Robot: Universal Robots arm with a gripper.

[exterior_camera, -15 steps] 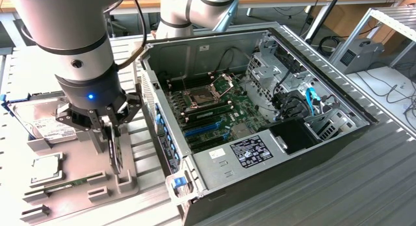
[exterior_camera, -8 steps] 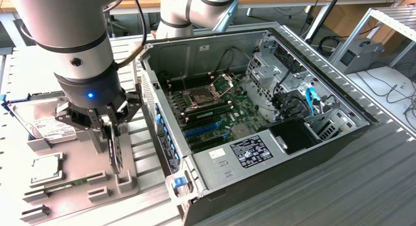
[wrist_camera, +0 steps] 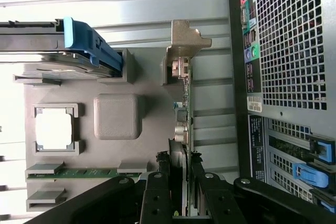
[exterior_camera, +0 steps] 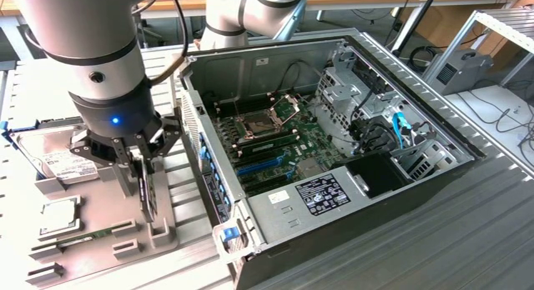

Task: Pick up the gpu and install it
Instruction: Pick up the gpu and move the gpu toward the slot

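The gpu (exterior_camera: 149,199) stands on edge over the grey holder tray (exterior_camera: 100,199), a thin card seen edge-on. In the wrist view its silver end bracket (wrist_camera: 184,38) points away from me and the green card edge (wrist_camera: 187,106) runs back between my fingers. My gripper (exterior_camera: 144,171) (wrist_camera: 181,158) is shut on the gpu, one black finger (wrist_camera: 157,182) pressed to each face. I cannot tell whether the card's lower edge still sits in its slot on the tray.
On the tray also lie a silver hard drive (exterior_camera: 50,155) in a blue caddy (wrist_camera: 79,40), a processor (exterior_camera: 54,216) and a memory stick (wrist_camera: 86,172). The open computer case (exterior_camera: 334,146) lies close at the exterior view's right, its motherboard with blue slots (exterior_camera: 259,168) exposed.
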